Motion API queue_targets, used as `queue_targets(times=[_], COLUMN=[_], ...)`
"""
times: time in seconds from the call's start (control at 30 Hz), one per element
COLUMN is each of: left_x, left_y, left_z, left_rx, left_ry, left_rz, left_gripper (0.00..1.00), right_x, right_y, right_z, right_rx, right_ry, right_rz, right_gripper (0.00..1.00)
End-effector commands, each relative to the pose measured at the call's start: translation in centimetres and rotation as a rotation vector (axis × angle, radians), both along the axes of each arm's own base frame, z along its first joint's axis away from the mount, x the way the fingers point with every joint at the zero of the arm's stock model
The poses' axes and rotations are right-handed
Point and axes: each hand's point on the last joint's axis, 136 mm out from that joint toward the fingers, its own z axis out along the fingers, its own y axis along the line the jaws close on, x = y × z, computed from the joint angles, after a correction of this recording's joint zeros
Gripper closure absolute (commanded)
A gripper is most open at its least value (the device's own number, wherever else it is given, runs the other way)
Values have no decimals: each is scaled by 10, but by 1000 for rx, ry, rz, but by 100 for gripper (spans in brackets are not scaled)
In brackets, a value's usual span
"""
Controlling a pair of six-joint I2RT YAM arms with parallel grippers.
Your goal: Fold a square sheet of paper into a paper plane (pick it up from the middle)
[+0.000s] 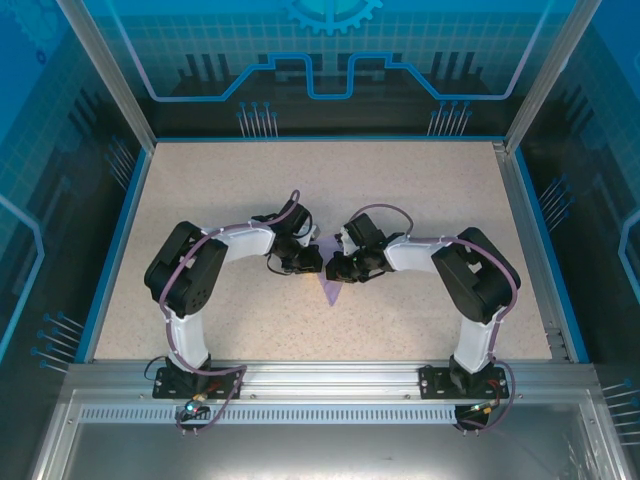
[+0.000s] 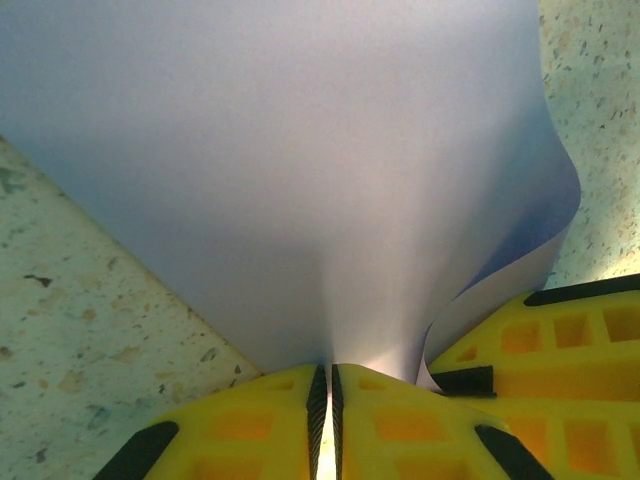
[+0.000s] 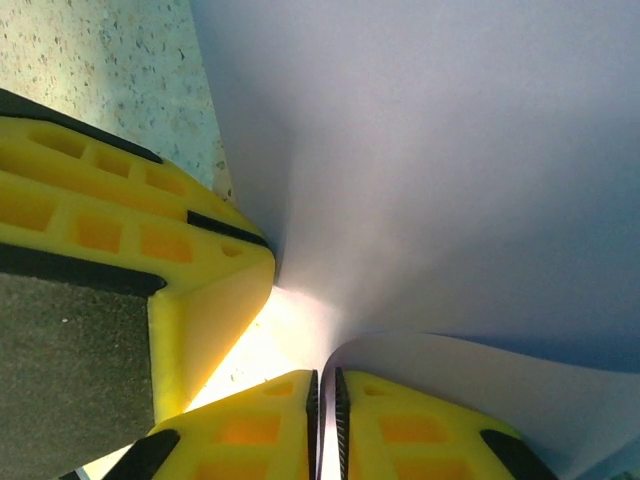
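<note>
Left arm: the left arm [image 1: 190, 275] bends in from its base toward the middle of the table [image 1: 200, 190].
Left fingers: the left fingers [image 2: 250, 425] are part open around the lower edge of the sheet of paper [image 2: 300, 150], pads almost meeting with the paper running down into the slit between them.
Paper: the lavender sheet is at the table's centre, between the two arms. In the top view a small pointed corner shows, aimed at the near edge. Up close it rises away from the fingers as a smooth bowed surface, with a second layer curling round on the right.
Right fingers: the right fingers [image 3: 410, 425] sit just beside the left ones and are pinched narrowly on a curled edge of the same sheet.
Right arm: the right arm [image 1: 470, 280] mirrors the left, reaching inward.
Done: the sheet appears gathered at its middle and held by the right fingers.
Left: no sharp crease, nose or wings can be seen, so the folding into a plane looks almost wholly ahead.
</note>
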Motion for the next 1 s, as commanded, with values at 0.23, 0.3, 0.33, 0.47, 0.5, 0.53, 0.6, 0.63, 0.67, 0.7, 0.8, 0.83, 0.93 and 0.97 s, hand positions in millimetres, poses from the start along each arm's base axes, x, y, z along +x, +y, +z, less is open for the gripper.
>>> queue_targets(times=[0.23, 0.3, 0.33, 0.47, 0.5, 0.53, 0.6, 0.63, 0.67, 0.7, 0.8, 0.83, 0.93, 0.97], left_x=[-23, -24, -24, -22, -22, -21, -20, -20, -19, -18, -15, -14, -14, -14], left_y=[12, 12, 12, 12, 12, 12, 13, 14, 14, 14, 15, 14, 9, 8], left_z=[-20, -20, -19, -14, -13, -11, -8, -5, -2, 1, 13, 17, 26, 28], left_rx=[43, 40, 39, 33, 31, 29, 23, 18, 10, 2, -33, -46, -81, -90], left_ry=[100, 99, 97, 89, 87, 84, 76, 71, 66, 62, 46, 42, 39, 40], left_rz=[13, 14, 14, 19, 20, 23, 31, 36, 42, 48, 68, 71, 69, 70], left_gripper=[84, 84, 84, 84, 84, 84, 84, 84, 84, 84, 83, 83, 83, 83], right_x=[-3, -4, -4, -4, -4, -5, -5, -5, -6, -6, -6, -7, -8, -9], right_y=[2, 1, 1, 0, 1, 0, 0, 0, 0, 0, -2, -2, -3, -4], right_z=[-7, -8, -8, -9, -9, -10, -11, -11, -13, -12, -13, -13, -15, -16], right_rx=[-33, -35, -35, -40, -38, -40, -39, -38, -40, -39, -44, -44, -50, -52], right_ry=[6, 9, 8, 7, 9, 11, 12, 15, 17, 16, 16, 17, 20, 23], right_rz=[17, 18, 17, 14, 16, 15, 14, 15, 16, 15, 12, 11, 8, 7], right_gripper=[68, 63, 62, 58, 58, 57, 57, 57, 57, 57, 59, 60, 63, 65])
